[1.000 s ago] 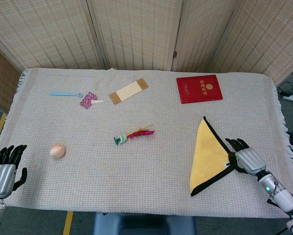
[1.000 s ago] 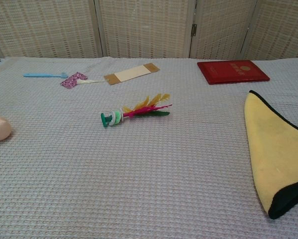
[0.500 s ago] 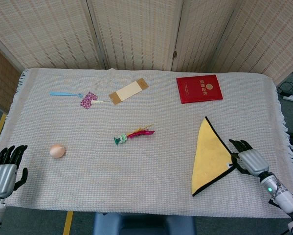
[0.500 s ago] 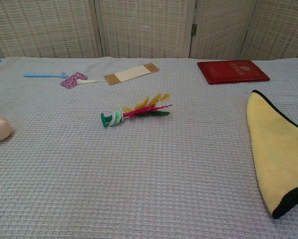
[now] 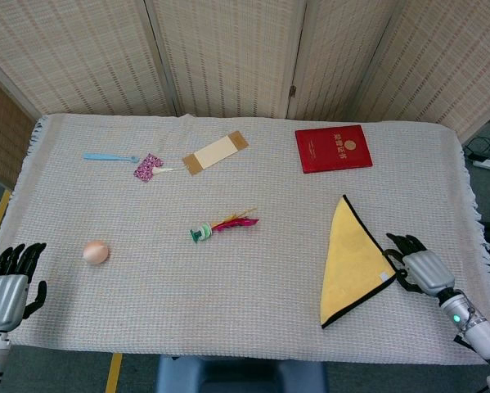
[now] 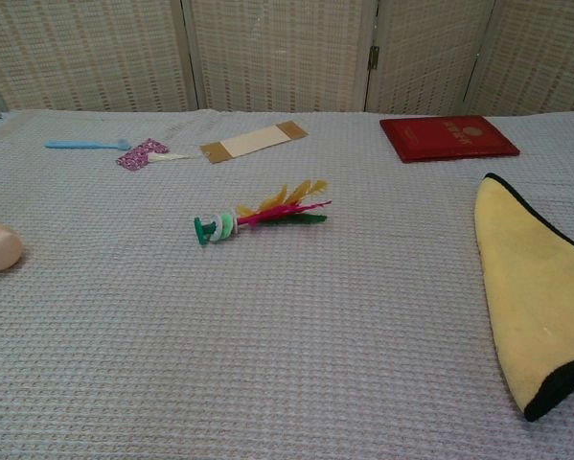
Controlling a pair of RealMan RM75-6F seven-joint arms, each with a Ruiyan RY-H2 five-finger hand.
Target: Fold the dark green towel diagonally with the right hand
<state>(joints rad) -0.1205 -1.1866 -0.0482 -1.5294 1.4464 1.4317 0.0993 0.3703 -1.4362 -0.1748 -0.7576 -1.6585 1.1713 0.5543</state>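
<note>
Yellow-faced towel [image 5: 348, 262], folded into a triangle, has been released; the right hand [image 5: 418, 266], fingers spread, is withdrawn, fold apparently complete.

Both hands [image 5: 12, 282] [image 5: 418, 264] open, empty.

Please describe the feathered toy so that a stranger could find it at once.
Look at the middle of the grey cloth-covered table, well to the left of the folded yellow towel. The toy lies there alone. Only it has pink and yellow feathers on a green base.
</note>
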